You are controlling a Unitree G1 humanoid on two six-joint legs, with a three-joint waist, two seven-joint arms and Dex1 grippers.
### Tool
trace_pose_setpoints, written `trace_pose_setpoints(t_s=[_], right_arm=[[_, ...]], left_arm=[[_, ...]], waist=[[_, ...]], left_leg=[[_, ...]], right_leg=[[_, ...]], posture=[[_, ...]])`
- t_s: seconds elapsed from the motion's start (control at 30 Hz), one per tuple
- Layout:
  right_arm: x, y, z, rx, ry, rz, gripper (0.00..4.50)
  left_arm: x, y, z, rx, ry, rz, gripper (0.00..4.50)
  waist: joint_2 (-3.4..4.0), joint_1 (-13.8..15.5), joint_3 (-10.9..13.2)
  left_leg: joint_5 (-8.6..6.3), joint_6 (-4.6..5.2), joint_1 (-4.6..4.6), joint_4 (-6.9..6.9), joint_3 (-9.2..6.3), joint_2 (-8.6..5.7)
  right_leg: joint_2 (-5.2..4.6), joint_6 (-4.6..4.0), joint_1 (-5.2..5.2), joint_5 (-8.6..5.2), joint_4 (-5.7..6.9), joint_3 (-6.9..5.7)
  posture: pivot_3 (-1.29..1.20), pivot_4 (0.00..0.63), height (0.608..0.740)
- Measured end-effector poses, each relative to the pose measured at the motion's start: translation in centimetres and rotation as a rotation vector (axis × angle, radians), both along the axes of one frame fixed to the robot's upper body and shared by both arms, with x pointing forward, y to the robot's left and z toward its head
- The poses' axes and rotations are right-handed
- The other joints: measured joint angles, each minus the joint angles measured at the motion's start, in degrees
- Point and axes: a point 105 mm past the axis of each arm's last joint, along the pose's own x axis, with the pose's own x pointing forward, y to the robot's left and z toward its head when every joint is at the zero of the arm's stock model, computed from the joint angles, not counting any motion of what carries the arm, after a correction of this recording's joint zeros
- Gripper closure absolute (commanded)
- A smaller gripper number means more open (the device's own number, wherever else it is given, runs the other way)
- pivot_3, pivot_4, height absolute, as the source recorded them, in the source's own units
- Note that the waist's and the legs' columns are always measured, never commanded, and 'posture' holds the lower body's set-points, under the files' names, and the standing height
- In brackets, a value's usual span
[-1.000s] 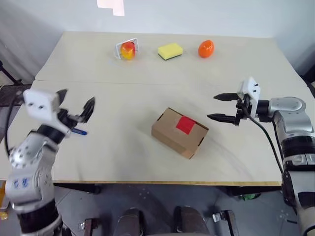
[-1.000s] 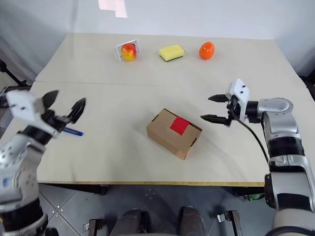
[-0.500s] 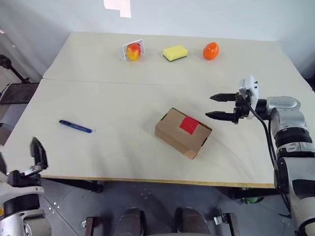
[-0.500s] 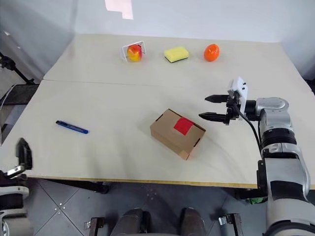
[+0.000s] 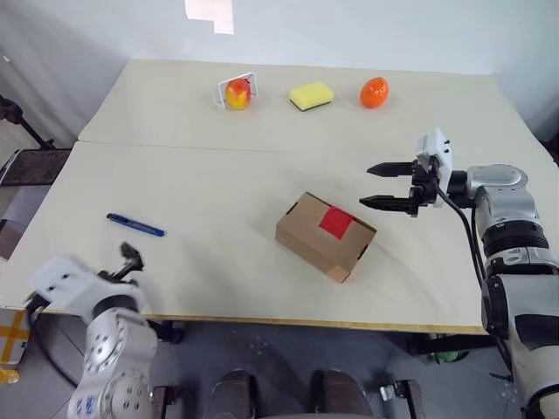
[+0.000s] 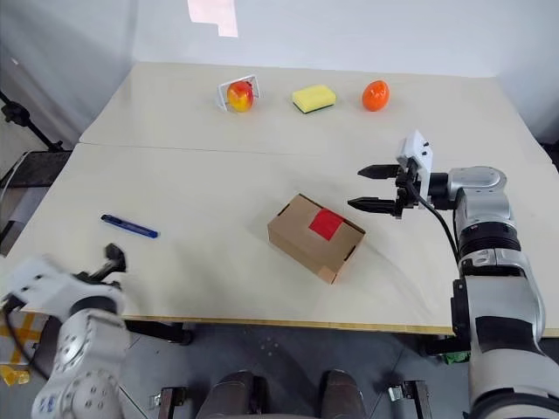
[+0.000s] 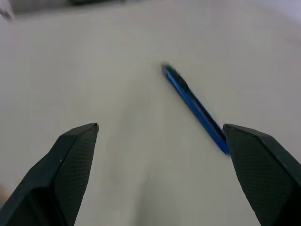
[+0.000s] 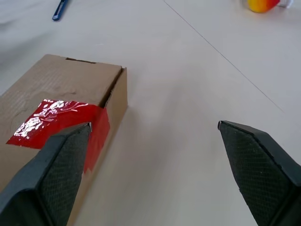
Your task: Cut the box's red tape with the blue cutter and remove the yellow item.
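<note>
The box [image 5: 325, 236], a small brown cardboard carton, lies shut near the middle of your pale wooden table [image 5: 218, 183], turned at an angle to the front edge, with the red tape [image 5: 335, 222], a bright square patch, stuck across its top seam. Just to its right, your right gripper [image 5: 381, 184] hovers above the table with its two black fingers spread wide and nothing between them, pointing toward the box from the side; in its wrist view the taped end of the box sits close to one fingertip. Well to the left of the box, the blue cutter [image 5: 135, 225], a thin pen-like stick, lies flat on the table, untouched. Your left gripper [image 7: 160, 136] is low at the table's front left corner, near the cutter but apart from it, its fingers [image 7: 70, 160] standing wide and empty, with the cutter lying on the table beyond them. Along the far edge you have a red-and-yellow fruit in a small white holder [image 5: 234, 91], a rectangular yellow sponge [image 5: 312, 95] and an orange egg-shaped fruit [image 5: 373, 92], all well apart from the box.
</note>
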Motion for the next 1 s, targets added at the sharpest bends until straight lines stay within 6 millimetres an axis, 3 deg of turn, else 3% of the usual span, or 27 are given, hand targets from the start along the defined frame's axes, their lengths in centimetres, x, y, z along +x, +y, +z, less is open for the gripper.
trace_pose_setpoints(t_s=[0.3, 0.43, 0.63, 0.97, 1.0], right_arm=[[-0.8, -0.5, -1.4, 0.004, 0.037, -0.024, 0.0], [-0.9, -0.4, -1.1, 0.005, 0.025, -0.029, 0.0], [-1.0, -0.4, -0.9, 0.02, 0.016, -0.042, 0.0], [-1.0, -0.3, -0.9, 0.018, 0.015, -0.061, 0.0], [-1.0, -0.3, -0.9, 0.018, 0.013, -0.064, 0.0]], left_arm=[[4.6, -0.3, -0.1, -0.027, 0.133, -0.033, 0.02], [7.0, -0.8, 0.0, -0.059, 0.185, -0.048, 0.02], [9.1, -0.8, 0.4, -0.014, 0.258, -0.064, 0.02], [9.9, -1.1, 0.4, -0.021, 0.358, -0.034, 0.02], [9.9, -1.0, 0.3, -0.023, 0.366, -0.026, 0.2]], waist=[[-0.02, 0.44, 0.01], [-0.02, 0.67, 0.01], [-0.02, 0.99, 0.01], [-0.01, 1.28, 0.01], [-0.01, 1.28, 0.01]], left_leg=[[0.02, -0.03, -0.06, 0.01, -0.05, 0.0], [0.02, -0.03, -0.06, -0.01, -0.04, -0.01], [0.04, -0.11, -0.06, -0.08, -0.02, 0.01], [0.04, -0.12, -0.05, -0.08, -0.01, 0.0], [0.04, -0.12, -0.05, -0.08, -0.01, 0.0]], right_leg=[[0.03, 0.02, -0.03, 0.01, 0.01, -0.1], [0.04, 0.03, -0.06, 0.02, -0.01, -0.1], [0.1, 0.03, -0.11, 0.02, 0.0, -0.1], [0.09, 0.04, -0.11, 0.02, 0.01, -0.05], [0.08, 0.04, -0.11, 0.02, 0.01, -0.05]], posture=[[0.0, 0.15, 0.74], [0.0, 0.15, 0.74], [0.0, 0.15, 0.74], [0.0, 0.15, 0.74], [0.0, 0.15, 0.74]])
